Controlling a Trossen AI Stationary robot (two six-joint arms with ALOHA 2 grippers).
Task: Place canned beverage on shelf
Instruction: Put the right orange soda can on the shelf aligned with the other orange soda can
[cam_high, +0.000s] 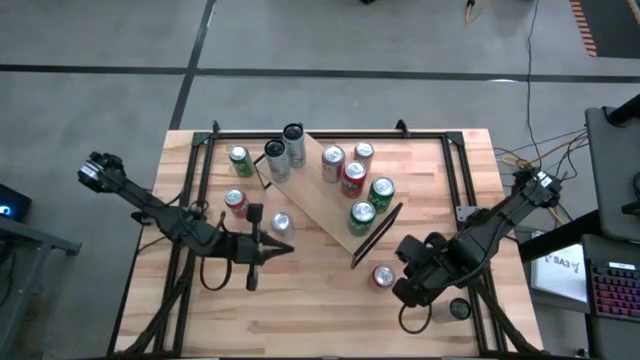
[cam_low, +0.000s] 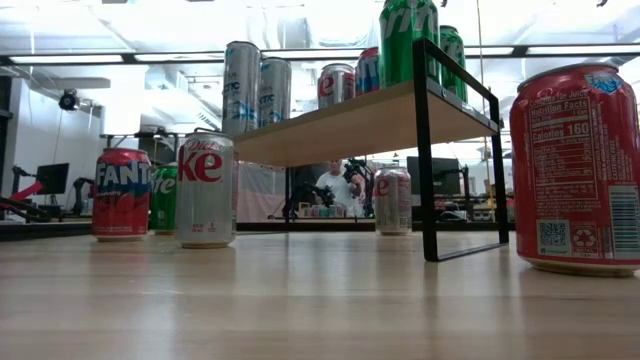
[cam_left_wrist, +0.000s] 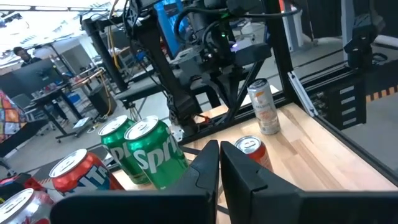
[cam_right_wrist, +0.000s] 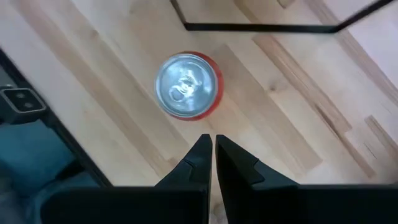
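The shelf (cam_high: 318, 198), a light-wood board on black end frames, stands slantwise at mid-table and carries several cans (cam_high: 352, 178); it also shows in the low view (cam_low: 350, 125). A red can (cam_high: 383, 276) stands upright on the tabletop near the shelf's right end frame, and it fills the right of the low view (cam_low: 575, 170). My right gripper (cam_high: 400, 291) is shut and hangs above and just beside this can (cam_right_wrist: 186, 86), pointing down (cam_right_wrist: 213, 140). My left gripper (cam_high: 290, 247) is shut and empty, level, pointing toward the table's right (cam_left_wrist: 219, 154).
Loose cans stand on the table left of the shelf: a green one (cam_high: 240, 160), a red one (cam_high: 235, 202) and a silver Diet Coke (cam_high: 281, 224). Two tall cans (cam_high: 285, 152) stand at the shelf's far end. Another can (cam_left_wrist: 264, 107) stands near the right arm's base.
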